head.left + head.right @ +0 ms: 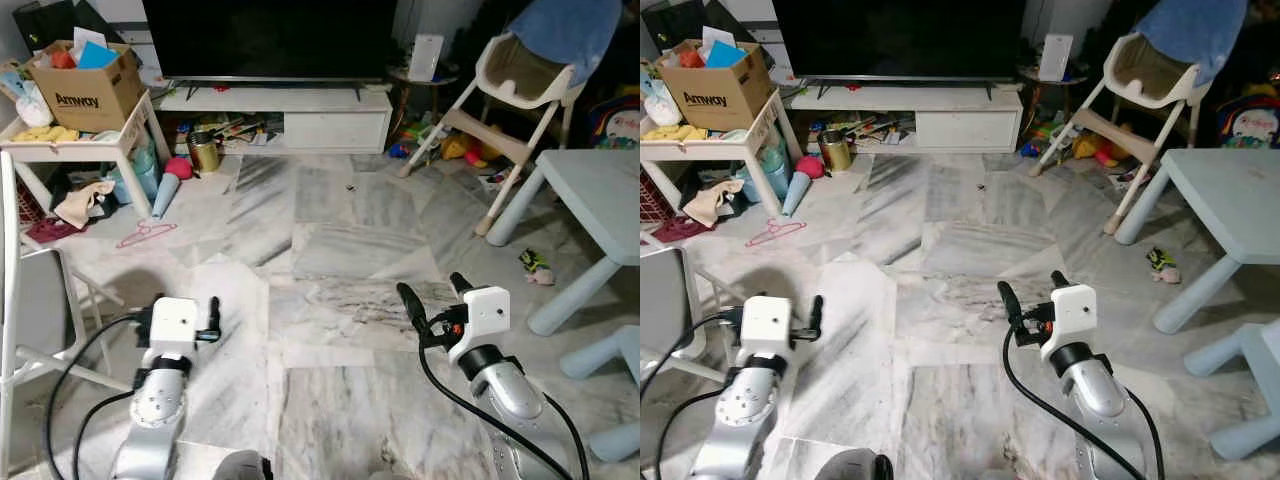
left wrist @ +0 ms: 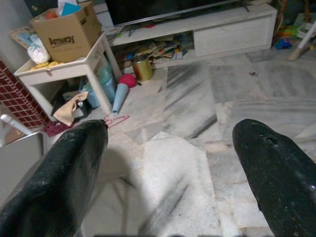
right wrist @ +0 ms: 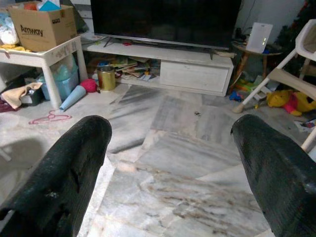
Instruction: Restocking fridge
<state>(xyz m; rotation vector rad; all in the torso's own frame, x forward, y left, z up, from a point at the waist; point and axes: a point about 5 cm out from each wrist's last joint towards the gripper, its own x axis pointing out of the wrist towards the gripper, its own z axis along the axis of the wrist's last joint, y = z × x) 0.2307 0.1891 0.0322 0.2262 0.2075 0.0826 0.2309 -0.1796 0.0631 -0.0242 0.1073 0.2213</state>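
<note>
With both claws spread wide, L claw [image 1: 212, 318], R claw [image 1: 434, 298], "Amway" cardboard box [image 1: 87, 88] on white side table [image 1: 60, 146]

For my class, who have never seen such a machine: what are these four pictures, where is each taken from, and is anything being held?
It is a walking humanoid robot with two silver arms. Two pictures come from the camera eyes in its head, looking down at a grey marble floor. The other two come from cameras on each wrist, looking along two long black fingers. The left gripper and right gripper are both open and hold nothing. Ahead stand a large black television, a brown cardboard box on a small white table, and a white high chair. A pale blue table is on the right.
</note>
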